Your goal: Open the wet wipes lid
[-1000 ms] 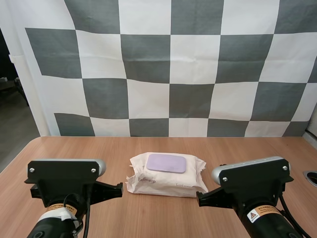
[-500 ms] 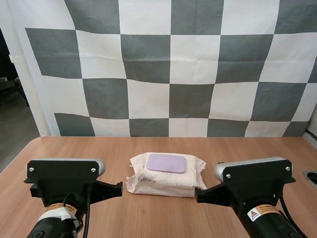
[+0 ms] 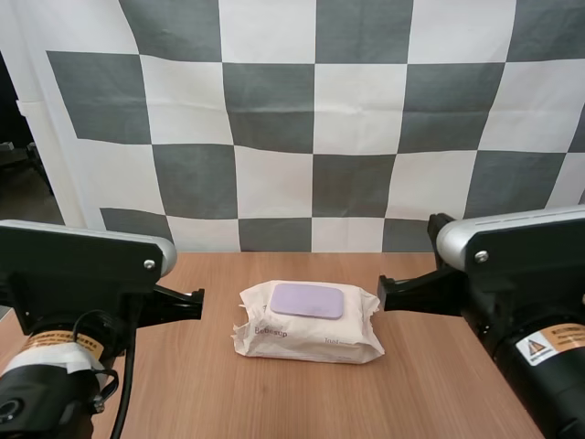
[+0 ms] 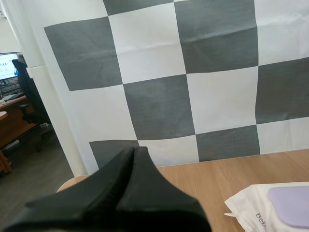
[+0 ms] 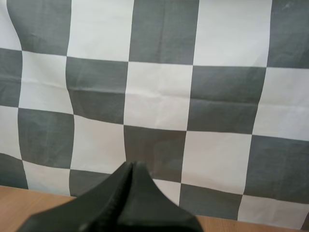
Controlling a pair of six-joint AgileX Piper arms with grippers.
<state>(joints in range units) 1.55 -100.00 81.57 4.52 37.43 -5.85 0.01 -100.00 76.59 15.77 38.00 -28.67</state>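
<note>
Wooden worktop (image 3: 425,393): a white crinkled soft-film wet wipes pack (image 3: 311,340) lies flat mid-surface, its rounded lilac hard-plastic lid (image 3: 307,300) up. The pack is probably light, squashy and apt to slide. The lid is stiff, so hook its edge and pin the film. Left pincer (image 4: 134,151) and right pincer (image 5: 131,164) have fingers pressed together, empty. They flank the pack, apart from it.

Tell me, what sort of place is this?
Likely a robot test bench: a wooden table, a wipes pack on it, and the left gripper and right gripper flanking the pack.
</note>
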